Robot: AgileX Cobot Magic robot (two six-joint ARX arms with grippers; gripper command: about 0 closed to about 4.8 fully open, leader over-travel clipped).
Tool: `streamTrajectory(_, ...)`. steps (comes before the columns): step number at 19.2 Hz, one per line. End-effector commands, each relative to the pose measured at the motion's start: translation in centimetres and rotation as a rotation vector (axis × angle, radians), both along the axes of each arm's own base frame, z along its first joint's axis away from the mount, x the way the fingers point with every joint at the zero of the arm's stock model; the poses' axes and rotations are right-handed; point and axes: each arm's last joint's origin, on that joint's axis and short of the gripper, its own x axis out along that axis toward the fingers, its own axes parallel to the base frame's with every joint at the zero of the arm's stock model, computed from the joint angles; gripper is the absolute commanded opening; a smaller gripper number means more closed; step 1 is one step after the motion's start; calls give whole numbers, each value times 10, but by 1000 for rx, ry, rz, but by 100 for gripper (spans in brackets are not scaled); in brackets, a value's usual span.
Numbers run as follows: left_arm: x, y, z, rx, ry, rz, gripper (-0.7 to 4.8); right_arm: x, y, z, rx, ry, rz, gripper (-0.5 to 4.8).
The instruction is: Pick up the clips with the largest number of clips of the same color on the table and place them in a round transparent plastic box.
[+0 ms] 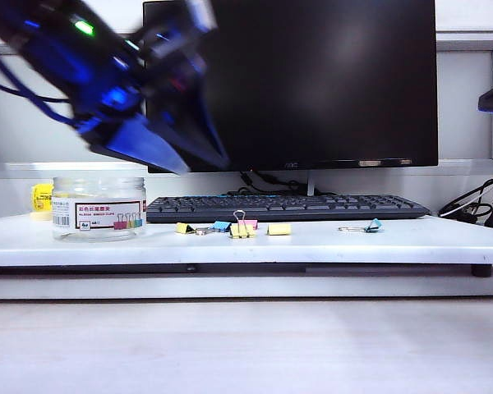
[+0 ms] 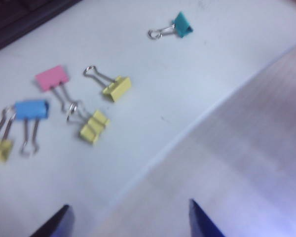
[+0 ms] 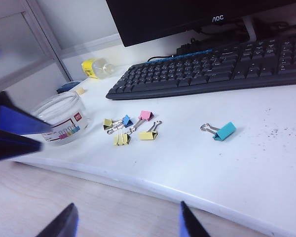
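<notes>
Three yellow clips (image 1: 242, 231) (image 1: 185, 228) (image 1: 279, 229) lie in front of the keyboard, mixed with a blue clip (image 1: 222, 226) and a pink clip (image 1: 251, 223). The left wrist view shows the yellow clips (image 2: 117, 89) (image 2: 93, 127) (image 2: 1, 149) spread on the white tabletop. The round transparent plastic box (image 1: 99, 209) stands upright and uncovered at the left. My left gripper (image 1: 201, 164) is blurred, high above the table between box and clips, open and empty (image 2: 129, 205). My right gripper (image 3: 127, 205) hangs open and empty off the table's front edge, far from the clips (image 3: 121, 139).
A teal clip (image 1: 374, 225) lies alone to the right. A black keyboard (image 1: 287, 207) and monitor (image 1: 312, 82) stand behind the clips. A small yellow-labelled bottle (image 3: 96, 67) sits behind the box. Cables (image 1: 476, 209) trail at the far right.
</notes>
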Motion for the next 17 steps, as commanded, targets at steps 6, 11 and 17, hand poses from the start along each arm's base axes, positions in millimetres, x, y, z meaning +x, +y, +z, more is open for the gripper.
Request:
streamTrajectory(6, 53, -48, 4, 56, 34, -11, 311, 0, 0, 2, 7, -16, 6, 266)
streamTrajectory(11, 68, -54, -4, 82, 63, 4, 311, 0, 0, 2, 7, -16, 6, 265)
streamTrajectory(17, 87, -20, -9, 27, 208, -27, 310, 0, 0, 2, 6, -11, 6, 265)
